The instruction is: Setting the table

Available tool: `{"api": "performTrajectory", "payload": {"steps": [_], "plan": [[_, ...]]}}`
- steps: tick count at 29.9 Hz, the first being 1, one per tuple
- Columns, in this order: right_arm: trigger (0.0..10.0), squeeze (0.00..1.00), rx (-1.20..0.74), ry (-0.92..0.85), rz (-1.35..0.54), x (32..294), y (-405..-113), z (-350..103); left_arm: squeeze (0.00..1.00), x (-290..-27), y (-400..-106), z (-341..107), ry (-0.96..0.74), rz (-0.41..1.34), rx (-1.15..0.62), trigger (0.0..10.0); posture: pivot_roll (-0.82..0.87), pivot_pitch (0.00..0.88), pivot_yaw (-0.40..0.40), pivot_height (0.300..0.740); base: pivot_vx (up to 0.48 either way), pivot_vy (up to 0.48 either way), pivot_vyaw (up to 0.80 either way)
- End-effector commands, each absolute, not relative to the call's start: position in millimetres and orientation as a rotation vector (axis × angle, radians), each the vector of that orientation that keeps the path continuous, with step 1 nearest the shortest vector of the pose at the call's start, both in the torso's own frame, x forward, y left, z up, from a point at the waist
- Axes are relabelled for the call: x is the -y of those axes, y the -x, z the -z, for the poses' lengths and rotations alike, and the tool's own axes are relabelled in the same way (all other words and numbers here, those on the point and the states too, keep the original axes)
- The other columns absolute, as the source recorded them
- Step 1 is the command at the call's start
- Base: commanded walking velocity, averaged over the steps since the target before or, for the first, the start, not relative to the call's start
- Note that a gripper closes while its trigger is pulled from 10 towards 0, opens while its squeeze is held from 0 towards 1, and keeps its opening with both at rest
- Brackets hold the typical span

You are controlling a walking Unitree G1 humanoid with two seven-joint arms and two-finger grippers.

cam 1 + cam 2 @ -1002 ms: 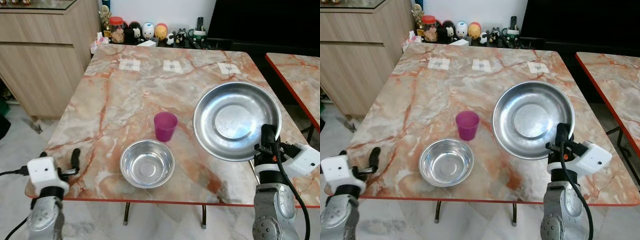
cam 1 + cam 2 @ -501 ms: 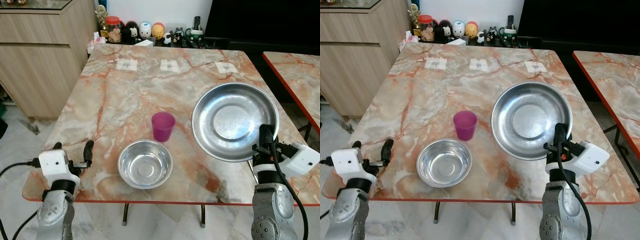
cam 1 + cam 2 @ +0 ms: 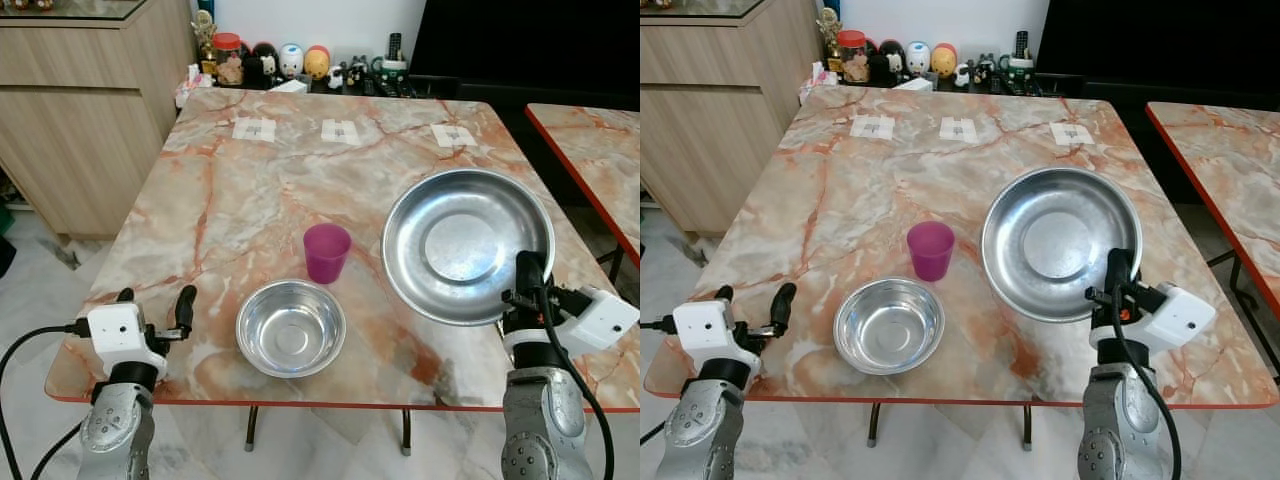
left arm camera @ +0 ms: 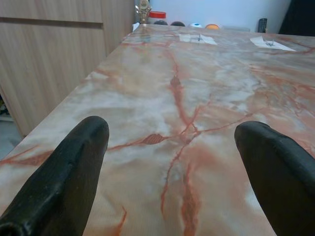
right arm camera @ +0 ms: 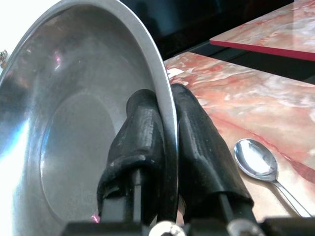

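Observation:
My right gripper (image 3: pixel 529 270) is shut on the near rim of a large steel plate (image 3: pixel 466 243) and holds it tilted above the right side of the marble table (image 3: pixel 250 190). In the right wrist view its fingers (image 5: pixel 142 123) pinch the plate's rim (image 5: pixel 147 44), and a spoon (image 5: pixel 256 160) lies on the table beneath. A small steel bowl (image 3: pixel 291 327) sits near the front edge, with a purple cup (image 3: pixel 327 252) upright just behind it. My left gripper (image 3: pixel 155 301) hovers open over the table's front left corner, left of the bowl, holding nothing.
Three paper tags (image 3: pixel 344 131) lie along the table's far side. Figurines and a jar (image 3: pixel 290 62) stand behind the far edge. A wooden cabinet (image 3: pixel 80 110) is on the left, and a second marble table (image 3: pixel 600 150) is on the right.
My left gripper has come up and to the right, over the table's front left corner. The plate stays in my right gripper, hardly moved.

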State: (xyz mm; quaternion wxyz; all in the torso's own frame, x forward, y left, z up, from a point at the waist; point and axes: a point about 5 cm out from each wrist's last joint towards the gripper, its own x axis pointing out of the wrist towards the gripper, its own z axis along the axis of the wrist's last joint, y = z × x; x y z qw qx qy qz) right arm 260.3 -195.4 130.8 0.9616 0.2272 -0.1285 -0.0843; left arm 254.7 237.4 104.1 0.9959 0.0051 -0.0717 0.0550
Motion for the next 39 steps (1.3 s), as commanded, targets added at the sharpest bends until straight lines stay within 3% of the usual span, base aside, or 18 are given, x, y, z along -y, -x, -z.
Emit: {"api": "performTrajectory", "payload": {"steps": [1,28,39], "plan": [[10.0,0.0,0.267,-0.477,0.18,192.8,-259.1,-129.1,0.0,-237.5,-253.2,-106.5,-0.005,-0.113,0.149,10.0,0.1,0.08,-0.08,0.74,-0.244,0.0,0.0],[10.0,0.0,0.256,-0.478,0.185,192.6,-258.6,-125.0,0.0,-237.7,-253.5,-105.4,-0.01,-0.107,0.143,10.0,0.11,0.081,-0.076,0.74,-0.245,0.0,0.0],[10.0,0.0,0.255,-0.477,0.188,192.4,-257.9,-124.0,0.0,-238.6,-252.9,-104.6,-0.012,-0.109,0.139,10.0,0.11,0.081,-0.075,0.74,-0.022,0.0,0.0]]}}
